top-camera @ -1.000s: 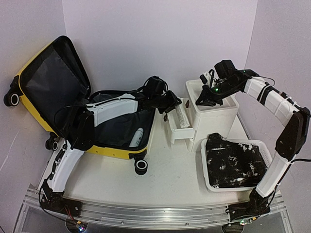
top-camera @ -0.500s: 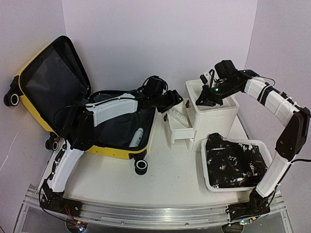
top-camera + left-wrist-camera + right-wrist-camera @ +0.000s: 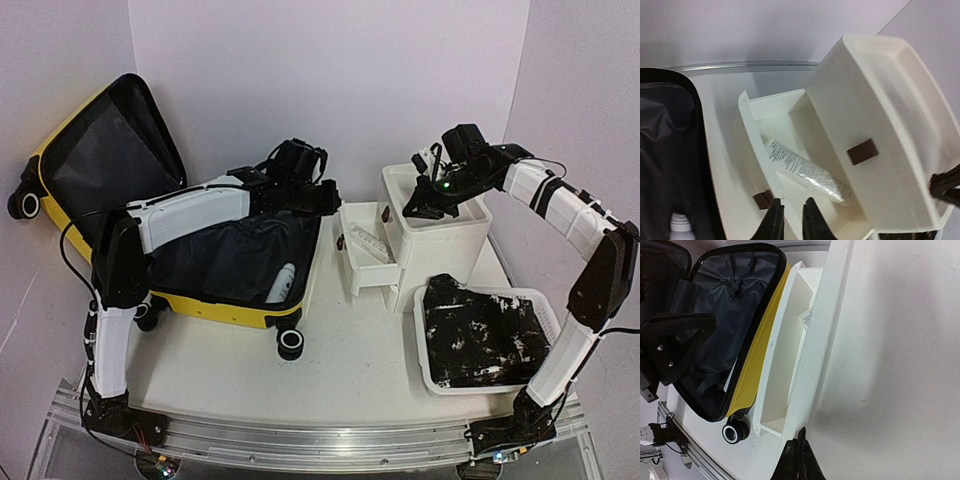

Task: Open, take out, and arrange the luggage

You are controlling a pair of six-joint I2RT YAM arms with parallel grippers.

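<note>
- The left gripper (image 3: 792, 222) holds its fingers a narrow gap apart with nothing between them. In the top view it hangs over the suitcase's 3 o'clock edge.
- At its 3 o'clock, the pulled-out drawer (image 3: 352, 278) holds a white tube (image 3: 805, 172).
- The right gripper (image 3: 799, 456) is closed and empty, at the top of the white cabinet (image 3: 445, 245).
- The luggage (image 3: 215, 305) lies open at 9 o'clock of the cabinet, lid raised, with a white bottle (image 3: 283, 282) inside.
- A white basket (image 3: 424, 335) of dark cloth sits at the cabinet's 5 o'clock.
</note>
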